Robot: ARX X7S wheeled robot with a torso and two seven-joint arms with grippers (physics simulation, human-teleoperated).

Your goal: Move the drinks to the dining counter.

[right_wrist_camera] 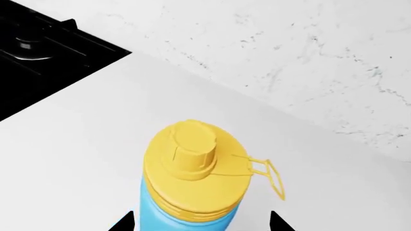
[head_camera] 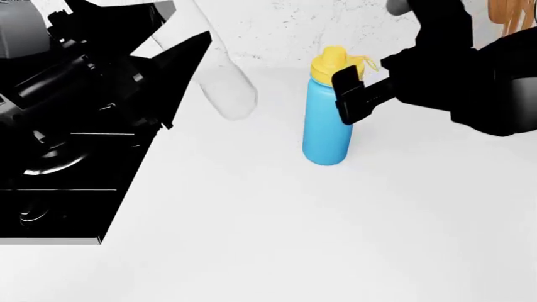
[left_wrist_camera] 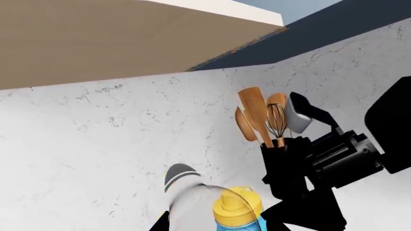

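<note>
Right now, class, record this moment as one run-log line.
stage: reaching | right gripper: open, fingers astride blue flask | flask: upright on worktop | clear bottle: beside hob

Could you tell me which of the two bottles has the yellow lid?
The blue bottle, standing upright by the right gripper; the clear bottle has none.

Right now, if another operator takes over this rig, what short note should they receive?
Right gripper: open, its fingers on either side of the blue flask just below the yellow lid, not closed on it yet.
Left gripper: cannot tell its state; the clear bottle appears tilted near it.
Both drinks are at the white worktop beside the black hob. The dining counter is not in view.
Done: nothing delivered.
Left: grasp the flask, carry both drinks over.
</note>
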